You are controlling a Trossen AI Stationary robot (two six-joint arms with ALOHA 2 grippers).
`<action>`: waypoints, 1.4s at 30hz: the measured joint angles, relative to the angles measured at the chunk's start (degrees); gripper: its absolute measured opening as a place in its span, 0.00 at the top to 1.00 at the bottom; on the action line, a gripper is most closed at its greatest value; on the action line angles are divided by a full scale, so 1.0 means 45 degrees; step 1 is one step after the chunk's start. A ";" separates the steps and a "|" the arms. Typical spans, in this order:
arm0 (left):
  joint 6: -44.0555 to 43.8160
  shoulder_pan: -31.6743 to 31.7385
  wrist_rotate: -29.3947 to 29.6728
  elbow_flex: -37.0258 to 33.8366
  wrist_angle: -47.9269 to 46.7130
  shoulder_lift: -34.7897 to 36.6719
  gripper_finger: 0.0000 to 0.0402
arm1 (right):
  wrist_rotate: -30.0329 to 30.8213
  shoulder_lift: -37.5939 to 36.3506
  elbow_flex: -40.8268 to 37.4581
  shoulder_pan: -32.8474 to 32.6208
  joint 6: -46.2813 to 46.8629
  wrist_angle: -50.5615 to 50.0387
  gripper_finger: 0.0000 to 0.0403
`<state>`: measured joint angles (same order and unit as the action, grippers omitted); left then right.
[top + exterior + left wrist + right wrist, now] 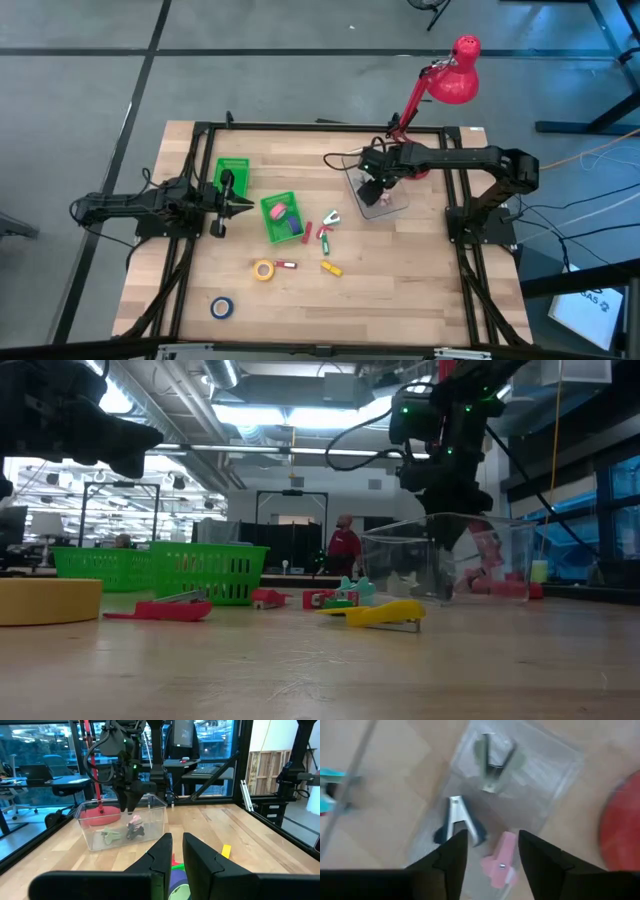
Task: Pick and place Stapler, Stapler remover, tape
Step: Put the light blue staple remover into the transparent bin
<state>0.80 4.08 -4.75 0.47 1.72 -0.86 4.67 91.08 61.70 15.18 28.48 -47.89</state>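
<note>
My right gripper (pixel 492 845) hangs open, pointing down over a clear plastic box (pixel 385 205) at the far right. Three staple removers lie on the box's floor: a pale green one (pixel 492 757), a dark blue one (pixel 462 820) and a pink one (pixel 500 867) just below the fingertips. A yellow tape roll (pixel 264 269) and a blue one (pixel 222 307) lie flat on the near left of the table. Small red, green and yellow staplers or removers (pixel 325 238) lie at the middle. My left gripper (pixel 177 842) waits level at the left, slightly open and empty.
Two green bins (pixel 232 170) (pixel 282 217) stand beside my left gripper; the nearer holds pink and blue things. A red desk lamp (pixel 455 75) stands with its base (pixel 620 820) next to the clear box. A black frame rims the table.
</note>
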 joint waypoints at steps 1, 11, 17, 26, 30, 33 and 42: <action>0.0000 0.0000 0.0000 0.0000 0.0000 0.0000 0.89 | -0.0071 0.0007 0.0095 -0.0005 -0.0009 -0.0023 0.53; 0.0000 0.0000 0.0000 0.0000 0.0000 0.0000 0.89 | -0.0102 -0.0136 0.2166 -0.0292 -0.0581 -0.0258 0.38; -0.0001 0.0000 0.0000 0.0000 0.0000 0.0001 0.89 | 0.1308 -0.0428 0.3776 -0.1660 -0.1773 -0.0351 0.39; 0.0000 0.0000 0.0000 0.0000 0.0000 0.0000 0.89 | 0.1535 -0.0197 0.4763 -0.4198 -0.3961 -0.0224 0.40; -0.0005 0.0000 0.0000 0.0000 0.0000 0.0003 0.89 | 0.1524 0.0298 0.4748 -0.5320 -0.4223 -0.0099 0.40; -0.0004 0.0000 0.0000 0.0000 0.0004 0.0004 0.89 | 0.1485 0.0821 0.4748 -0.5879 -0.5784 0.0023 0.40; 0.0000 0.0000 0.0000 0.0000 0.0012 0.0003 0.89 | 0.1492 0.2772 0.4748 -0.6011 -1.1574 0.0304 0.41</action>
<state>0.80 4.08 -4.75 0.47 1.77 -0.85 11.38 103.55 83.07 -11.87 -23.60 -46.53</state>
